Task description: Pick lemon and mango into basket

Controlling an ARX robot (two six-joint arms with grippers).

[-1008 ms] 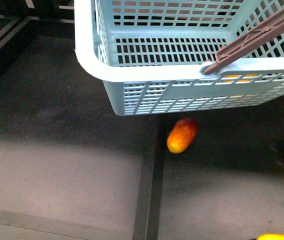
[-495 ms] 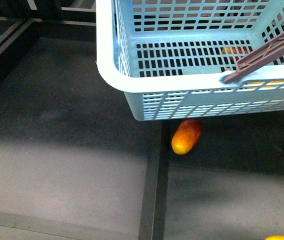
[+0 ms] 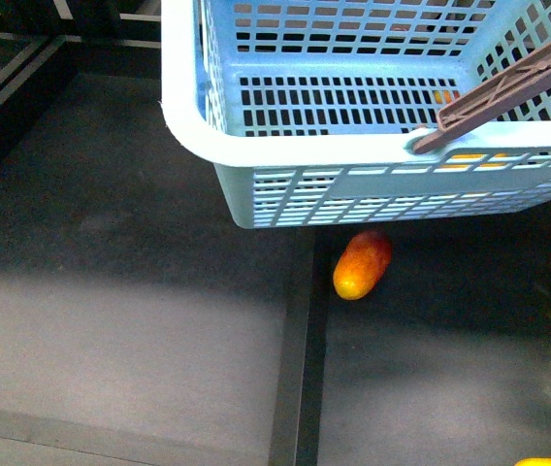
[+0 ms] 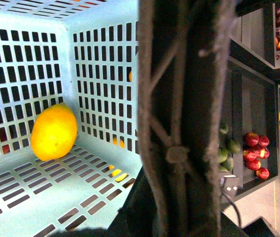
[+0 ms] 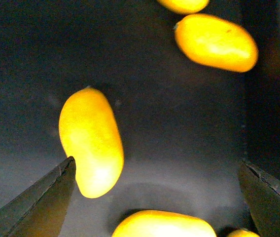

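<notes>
Surface: dark grey floor (image 3: 111, 320), divider strip (image 3: 295, 369) beneath basket (image 3: 305, 148).
Lemon (image 4: 53, 131): inside basket.
Mango (image 5: 90, 140): outside basket, on floor, under right gripper (image 5: 156, 165), whose jaws are wide apart and empty.
Left gripper: jaws, cannot tell.
Room: fruit shelves (image 4: 253, 148) beyond basket.

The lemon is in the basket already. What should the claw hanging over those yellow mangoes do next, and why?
Probably shift the right claw sideways until the nearest mango sits centred between its jaws. They stand wide open and empty, but that mango lies off-centre, close to one fingertip. With the lemon inside the basket, only the mango remains.
</notes>
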